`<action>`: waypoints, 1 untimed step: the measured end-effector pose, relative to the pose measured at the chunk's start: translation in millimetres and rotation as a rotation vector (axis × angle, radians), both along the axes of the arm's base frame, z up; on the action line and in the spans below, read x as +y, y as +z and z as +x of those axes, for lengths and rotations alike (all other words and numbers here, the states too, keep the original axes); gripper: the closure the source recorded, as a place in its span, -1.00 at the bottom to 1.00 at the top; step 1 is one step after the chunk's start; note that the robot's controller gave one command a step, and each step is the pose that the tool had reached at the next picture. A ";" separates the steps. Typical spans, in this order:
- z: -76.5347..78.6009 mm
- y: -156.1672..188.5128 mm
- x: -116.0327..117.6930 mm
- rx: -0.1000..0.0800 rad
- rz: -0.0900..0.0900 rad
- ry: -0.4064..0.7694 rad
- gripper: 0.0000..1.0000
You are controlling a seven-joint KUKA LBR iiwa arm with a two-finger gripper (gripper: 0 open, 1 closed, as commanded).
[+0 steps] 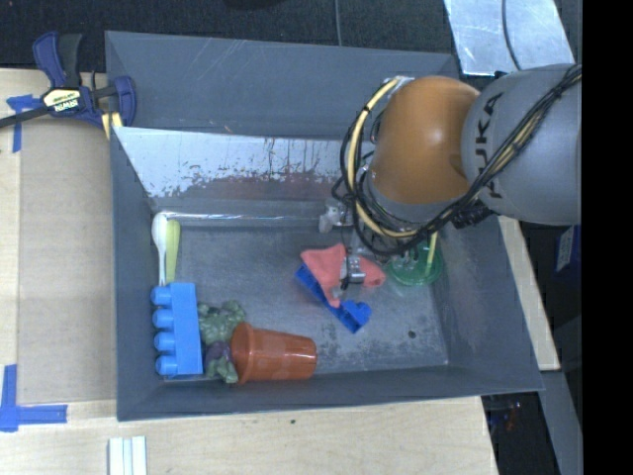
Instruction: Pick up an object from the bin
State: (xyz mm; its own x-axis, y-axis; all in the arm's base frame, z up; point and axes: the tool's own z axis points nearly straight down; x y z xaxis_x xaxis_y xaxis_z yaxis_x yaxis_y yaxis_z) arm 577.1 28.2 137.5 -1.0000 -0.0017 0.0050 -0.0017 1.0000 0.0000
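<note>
Low over the middle of the grey metal bin [297,87], a little toward its right wall, the gripper [346,277] hangs below the arm's rounded orange wrist cover [420,151]. Whether it stands apart or together I cannot tell, since the wrist and its cables hide it from above.

Well apart from it, in the bin's front left corner, a blue studded plastic toy brick [178,330] lies along the left wall. A terracotta-brown plastic cup [274,354] lies on its side by the front wall, with a green lumpy toy [220,327] between the two.

What matters sits directly under the gripper. A salmon-pink soft flat piece [324,263] spreads to its left and touches a blue plastic bar [334,303]. The bar's long axis runs slantwise from the pink piece down toward the front right corner. By my reading these two are the nearest candidates, and a straight descent would meet the pink piece where it overlaps the bar.

A green translucent round thing [417,267] rests just to the right. A white-and-yellow slim utensil [165,245] lies along the left wall.
</note>
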 end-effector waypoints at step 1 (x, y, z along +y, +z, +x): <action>1.9 4.9 -0.1 -0.008 0.000 -0.001 -1.00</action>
State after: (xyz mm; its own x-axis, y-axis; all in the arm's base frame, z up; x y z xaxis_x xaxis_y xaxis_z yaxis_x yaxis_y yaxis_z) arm 579.0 28.1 142.4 -1.0000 -0.0012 -0.0034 -0.0012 1.0000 0.0002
